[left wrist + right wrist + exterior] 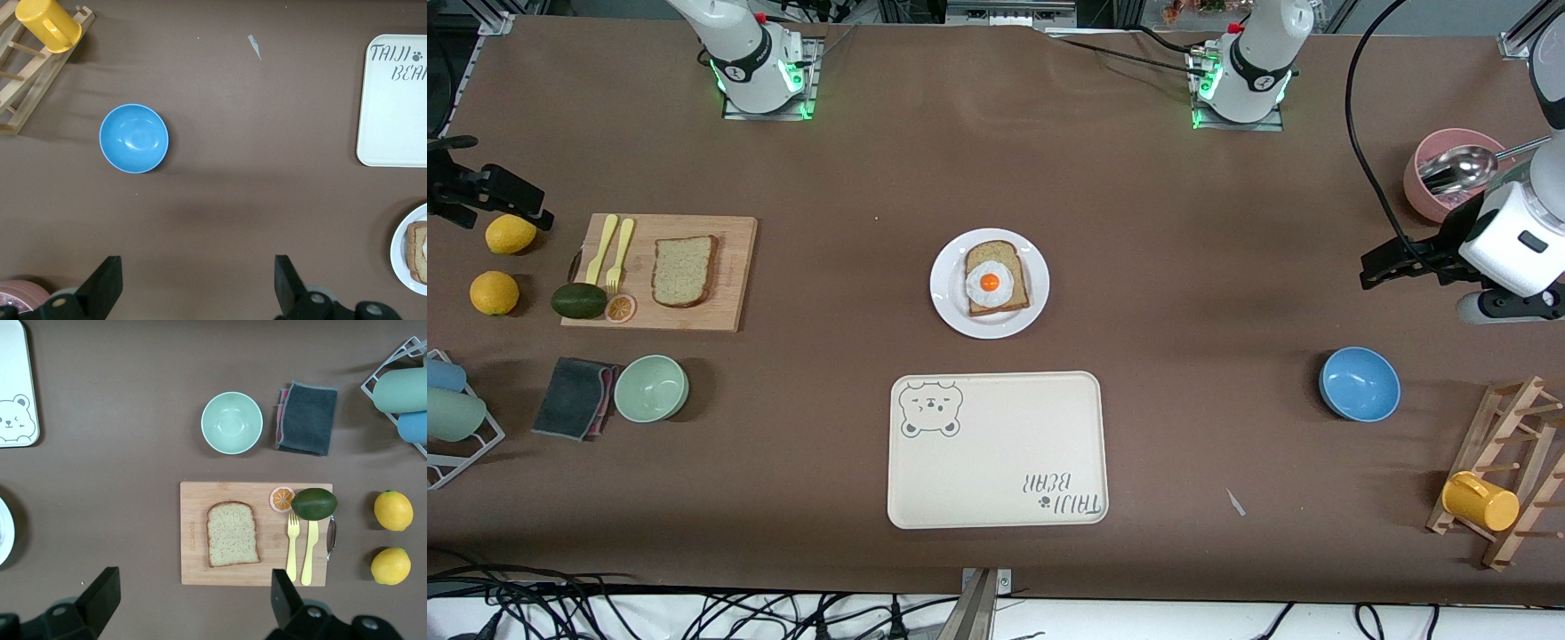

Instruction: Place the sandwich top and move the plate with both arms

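We count two bread slices: one sandwich top [685,271] and one egg-topped slice [996,277]. One plate [947,298], one tray [996,462], one cutting board [734,267]. Three bowls: green [651,388], blue [1359,384], pink [1423,191]. Two lemons [511,234] [495,293], one avocado [579,300], one yellow mug [1480,501].

Bare cloth rings the plate [947,307]; an avocado [578,300] and fork [617,253] crowd the sandwich top [684,270].
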`<state>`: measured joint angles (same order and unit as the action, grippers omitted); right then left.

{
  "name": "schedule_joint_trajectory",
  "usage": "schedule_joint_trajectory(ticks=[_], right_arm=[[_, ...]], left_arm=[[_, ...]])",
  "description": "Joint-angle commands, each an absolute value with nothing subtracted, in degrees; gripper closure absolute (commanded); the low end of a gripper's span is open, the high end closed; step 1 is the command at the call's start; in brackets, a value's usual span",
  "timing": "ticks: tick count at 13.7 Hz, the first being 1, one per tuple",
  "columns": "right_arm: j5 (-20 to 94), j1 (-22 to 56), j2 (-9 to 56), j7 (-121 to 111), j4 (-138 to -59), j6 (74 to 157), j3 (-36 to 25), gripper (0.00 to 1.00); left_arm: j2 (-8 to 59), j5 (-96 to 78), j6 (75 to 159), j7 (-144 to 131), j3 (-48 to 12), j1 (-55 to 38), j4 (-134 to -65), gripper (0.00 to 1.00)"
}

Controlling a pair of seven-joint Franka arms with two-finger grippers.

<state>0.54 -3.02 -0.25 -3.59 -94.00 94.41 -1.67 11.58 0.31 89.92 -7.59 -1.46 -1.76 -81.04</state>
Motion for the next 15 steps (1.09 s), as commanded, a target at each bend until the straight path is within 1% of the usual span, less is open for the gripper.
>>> schedule_joint_trajectory(ticks=[1,15], right_arm=[[1.2,-3.0,0.0,-3.5,-93.6,95.3,-1.7,0.00],[1.1,-3.0,0.0,-3.6,-93.6,94.9,-1.7,0.00]], left_arm=[[11.5,-1.1,89.1,-7.2,-1.4,-1.8,-80.2,0.00],[11.5,-1.8,89.1,-7.1,-1.3,-1.4,-80.2,0.00]])
